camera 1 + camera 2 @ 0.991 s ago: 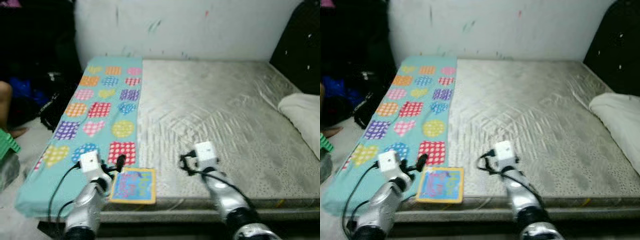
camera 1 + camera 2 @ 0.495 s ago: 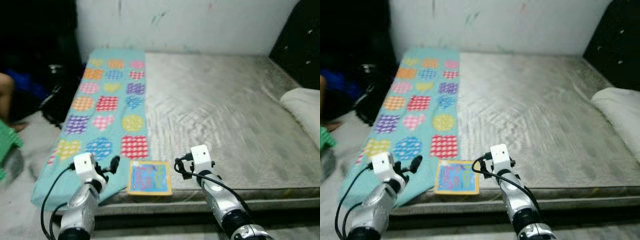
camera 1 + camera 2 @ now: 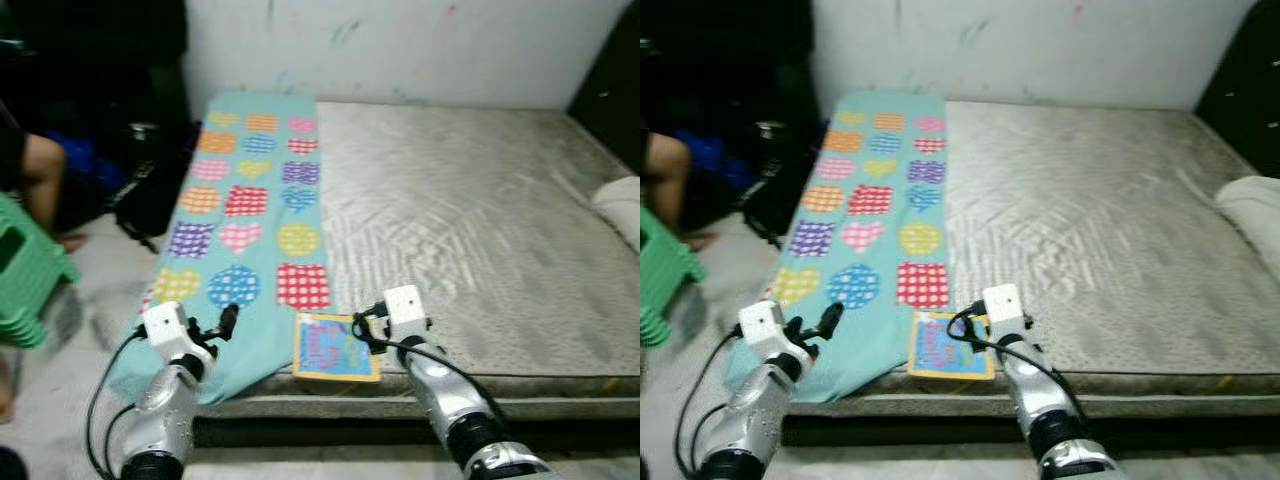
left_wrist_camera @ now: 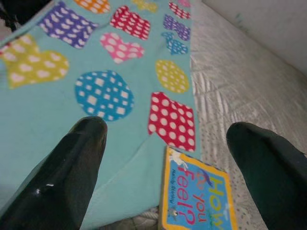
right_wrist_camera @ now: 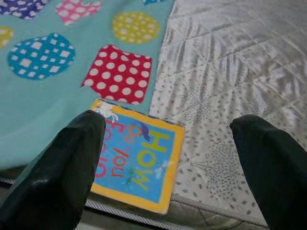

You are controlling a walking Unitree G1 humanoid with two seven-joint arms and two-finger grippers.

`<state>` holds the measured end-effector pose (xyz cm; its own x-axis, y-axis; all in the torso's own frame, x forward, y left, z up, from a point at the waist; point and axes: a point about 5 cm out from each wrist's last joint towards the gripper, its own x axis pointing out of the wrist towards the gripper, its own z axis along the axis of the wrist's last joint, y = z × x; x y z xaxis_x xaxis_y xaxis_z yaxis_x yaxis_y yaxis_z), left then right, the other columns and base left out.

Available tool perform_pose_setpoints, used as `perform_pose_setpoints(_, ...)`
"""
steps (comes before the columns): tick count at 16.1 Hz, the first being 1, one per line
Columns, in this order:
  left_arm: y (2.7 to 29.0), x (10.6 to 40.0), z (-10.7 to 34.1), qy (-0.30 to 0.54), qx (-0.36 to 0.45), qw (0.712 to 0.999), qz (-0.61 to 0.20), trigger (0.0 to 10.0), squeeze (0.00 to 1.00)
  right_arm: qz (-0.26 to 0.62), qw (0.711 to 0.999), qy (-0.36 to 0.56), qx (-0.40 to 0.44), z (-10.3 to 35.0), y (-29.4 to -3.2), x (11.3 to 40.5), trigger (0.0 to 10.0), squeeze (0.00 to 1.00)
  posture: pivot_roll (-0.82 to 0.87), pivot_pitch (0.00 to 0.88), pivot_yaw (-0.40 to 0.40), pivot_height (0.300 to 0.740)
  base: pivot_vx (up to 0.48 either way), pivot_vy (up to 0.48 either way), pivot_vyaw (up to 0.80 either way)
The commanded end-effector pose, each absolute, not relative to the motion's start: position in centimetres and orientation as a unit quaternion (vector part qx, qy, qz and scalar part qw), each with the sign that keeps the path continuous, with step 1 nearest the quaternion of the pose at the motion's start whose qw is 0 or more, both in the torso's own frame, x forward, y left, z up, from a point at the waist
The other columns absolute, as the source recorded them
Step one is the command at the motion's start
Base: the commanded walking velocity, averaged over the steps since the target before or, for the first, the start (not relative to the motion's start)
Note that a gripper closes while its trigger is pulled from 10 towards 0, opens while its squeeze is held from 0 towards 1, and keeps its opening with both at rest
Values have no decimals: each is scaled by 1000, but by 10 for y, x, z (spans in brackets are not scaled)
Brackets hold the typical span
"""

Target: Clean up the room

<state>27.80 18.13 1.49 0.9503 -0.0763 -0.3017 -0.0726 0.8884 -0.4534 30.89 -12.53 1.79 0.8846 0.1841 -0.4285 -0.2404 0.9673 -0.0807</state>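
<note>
At the near edge of the bed (image 3: 480, 250), the right tool (image 3: 362, 330) is being held with its fingers spread, hovering over the right side of a picture book (image 3: 336, 347) that is lying flat by the mattress edge. The left tool (image 3: 226, 322) – likewise spread and empty – is being held over the near end of the teal patterned sheet (image 3: 245, 215). Nothing is being gripped – the book is judged not yet collected. Farther off, a white pillow (image 3: 622, 203) is lying at the right, and a green stool (image 3: 25, 270) beside a person's leg (image 3: 45, 185) at the left.
</note>
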Motion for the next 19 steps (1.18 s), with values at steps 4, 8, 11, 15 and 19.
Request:
perform_pose_setpoints(4,176,283,19,151,-232,961,-24,10000,0,107,971,204,-65,21,-128,312,10000,0,-89,0,-36,740,127,0,0)
perform_pose_setpoints(8,176,283,19,154,-228,961,-24,10000,0,107,971,205,-62,21,-127,312,10000,0,-86,0,-34,740,196,0,0)
perform_pose_setpoints(11,176,284,19,157,-220,962,-25,10000,0,107,971,205,-61,21,-127,312,10000,0,-84,0,-33,740,0,0,0)
perform_pose_setpoints(15,176,283,17,166,-215,962,-25,10000,0,105,971,207,-58,21,-126,312,10000,0,-83,0,-29,740,0,0,0)
perform_pose_setpoints(19,177,284,16,168,-213,962,-20,10000,0,105,971,209,-56,21,-126,312,10000,0,-83,0,-29,740,0,0,0)
